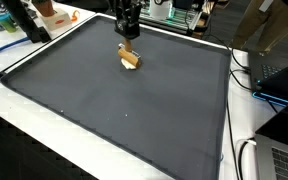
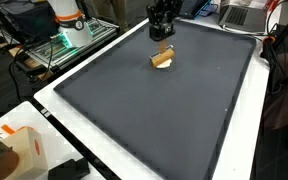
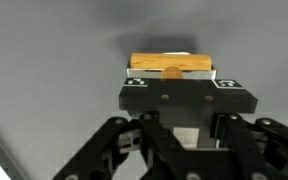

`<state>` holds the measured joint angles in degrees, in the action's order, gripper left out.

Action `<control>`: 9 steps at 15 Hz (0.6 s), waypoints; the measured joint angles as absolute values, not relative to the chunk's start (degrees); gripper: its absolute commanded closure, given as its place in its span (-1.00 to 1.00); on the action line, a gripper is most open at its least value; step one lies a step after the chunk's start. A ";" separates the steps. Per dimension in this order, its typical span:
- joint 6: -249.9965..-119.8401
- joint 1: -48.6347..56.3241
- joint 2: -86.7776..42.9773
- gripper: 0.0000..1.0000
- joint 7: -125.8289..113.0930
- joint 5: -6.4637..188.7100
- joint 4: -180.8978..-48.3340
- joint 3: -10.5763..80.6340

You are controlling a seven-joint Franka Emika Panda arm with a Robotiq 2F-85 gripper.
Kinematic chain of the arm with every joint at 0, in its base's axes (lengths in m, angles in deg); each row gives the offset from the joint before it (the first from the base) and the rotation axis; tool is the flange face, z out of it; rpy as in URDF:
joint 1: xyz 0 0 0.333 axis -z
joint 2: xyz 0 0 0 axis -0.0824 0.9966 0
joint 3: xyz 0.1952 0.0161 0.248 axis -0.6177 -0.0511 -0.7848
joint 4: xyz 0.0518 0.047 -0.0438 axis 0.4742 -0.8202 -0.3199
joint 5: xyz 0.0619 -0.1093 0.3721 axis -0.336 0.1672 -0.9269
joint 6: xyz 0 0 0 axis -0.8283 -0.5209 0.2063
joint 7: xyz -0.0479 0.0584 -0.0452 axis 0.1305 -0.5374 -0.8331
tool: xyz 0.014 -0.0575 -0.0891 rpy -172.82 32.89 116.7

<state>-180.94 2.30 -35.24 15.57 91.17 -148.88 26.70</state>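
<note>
Gripper (image 3: 176, 78) sits nearest us in wrist view, jaws clamped on wooden roller (image 3: 171, 66). Roller's long axis runs side to side across that pic, crosswise to the jaws. In an ext. view the roller (image 1: 130, 58) looks tilted, one end lower. We place it over the dark mat (image 1: 134, 125), near its far edge. Roller's near side is hidden behind the gripper, fingertips too. Can't tell if it touches the mat.

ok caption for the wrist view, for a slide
Wrist view: jaws shut on a wooden roller, with the dark grey mat beyond.
</note>
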 measured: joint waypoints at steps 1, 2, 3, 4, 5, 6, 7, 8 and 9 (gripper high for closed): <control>-180.94 2.25 -34.99 0.55 15.60 91.46 -148.59 26.70; -180.96 2.20 -34.75 0.55 15.65 91.75 -148.31 26.71; -181.02 2.18 -34.48 0.55 15.65 91.92 -148.04 26.74; -181.06 2.18 -34.24 0.55 15.65 92.04 -147.79 26.80; -181.06 2.18 -34.02 0.55 15.65 92.11 -147.53 26.85; -181.06 2.18 -33.78 0.55 15.65 92.15 -147.26 26.92; -181.06 2.18 -33.53 0.55 15.65 92.19 -146.97 26.98; -181.06 2.17 -33.27 0.55 15.67 92.23 -146.67 27.07; -181.08 2.16 -33.02 0.55 15.68 92.26 -146.41 27.16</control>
